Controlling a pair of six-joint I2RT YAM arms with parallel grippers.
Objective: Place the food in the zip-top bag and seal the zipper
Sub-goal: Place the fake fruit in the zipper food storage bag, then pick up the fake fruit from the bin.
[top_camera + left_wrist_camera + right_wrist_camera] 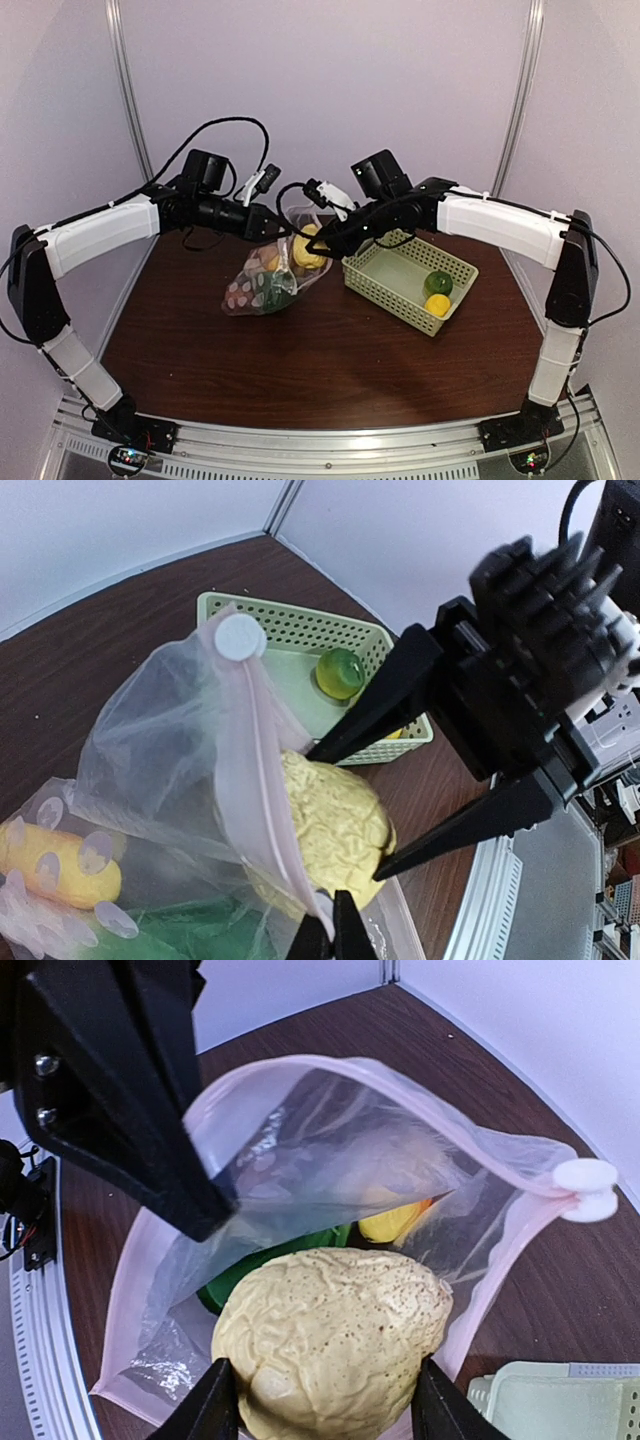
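Note:
The clear zip-top bag [262, 280] hangs with its mouth open, its bottom on the table. My left gripper [283, 233] is shut on the pale pink zipper strip [262, 770] at the mouth edge and holds it up; its tips show in the left wrist view [335, 932]. My right gripper [322, 240] is shut on a pale yellow wrinkled piece of food, held in the bag's mouth [325, 1400]. A yellow piece [390, 1222] and a dark green vegetable [240, 1275] lie inside the bag. The white slider [587, 1182] sits at the zipper's far end.
The pale green mesh basket [395, 275] stands right of the bag, holding a green fruit [437, 283] and a yellow lemon [437, 305]. The basket also shows in the left wrist view [290, 628]. Dark wooden table, walls behind and at both sides.

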